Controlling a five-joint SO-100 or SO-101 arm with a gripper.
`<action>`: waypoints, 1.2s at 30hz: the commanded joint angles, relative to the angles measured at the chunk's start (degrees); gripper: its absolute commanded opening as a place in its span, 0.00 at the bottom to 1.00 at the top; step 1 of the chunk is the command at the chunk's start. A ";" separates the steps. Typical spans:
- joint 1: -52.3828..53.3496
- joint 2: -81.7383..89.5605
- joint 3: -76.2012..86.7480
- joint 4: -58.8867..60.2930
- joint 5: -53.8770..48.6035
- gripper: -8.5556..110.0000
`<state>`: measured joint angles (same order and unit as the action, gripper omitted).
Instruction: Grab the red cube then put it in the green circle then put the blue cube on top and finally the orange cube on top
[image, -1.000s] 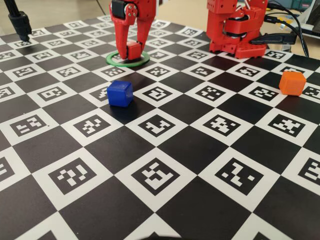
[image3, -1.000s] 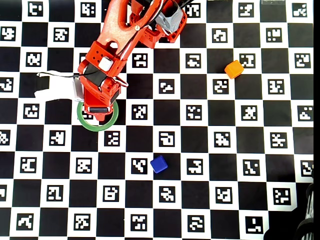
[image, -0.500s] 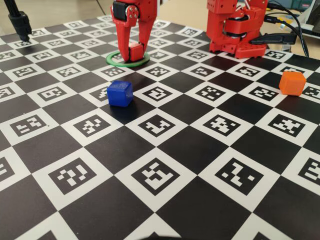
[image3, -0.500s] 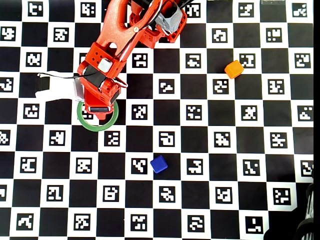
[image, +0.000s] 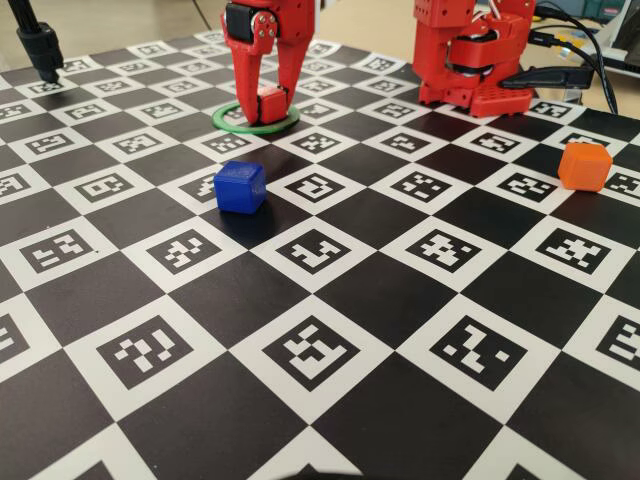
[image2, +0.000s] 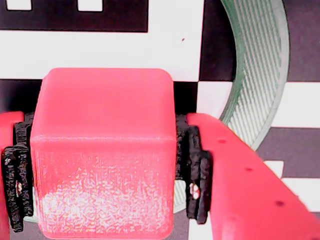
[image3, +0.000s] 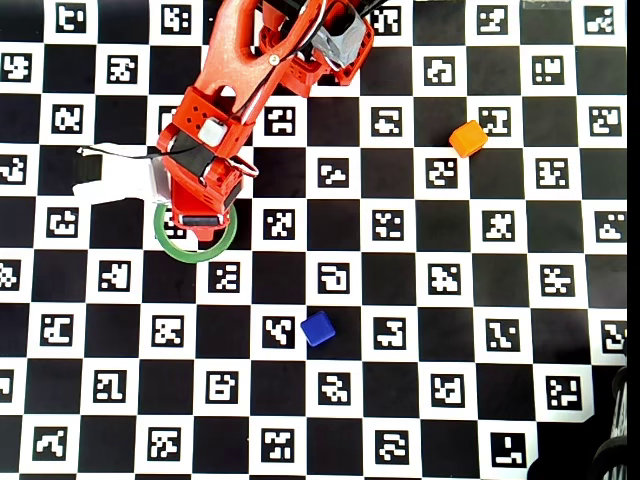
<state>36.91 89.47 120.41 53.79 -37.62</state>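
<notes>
Compared with 1 second ago, the gripper (image: 268, 100) has barely moved, holding the red cube (image: 268, 102) over the green circle (image: 232, 122) in the upper left of the fixed view. It's still clamped on the cube; the wrist view shows both pads pressed against its sides (image2: 102, 150). So step 1 isn't finished, I'd say: no release yet. The blue cube (image: 240, 186) sits mid-left and the orange cube (image: 585, 165) far right, both untouched.
</notes>
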 joint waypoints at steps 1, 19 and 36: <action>-0.18 1.41 -4.75 -0.79 0.35 0.13; 1.76 -2.02 -7.21 -2.37 -0.97 0.13; 1.93 -1.93 -7.12 -3.08 0.18 0.19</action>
<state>37.88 86.66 116.98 51.50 -37.71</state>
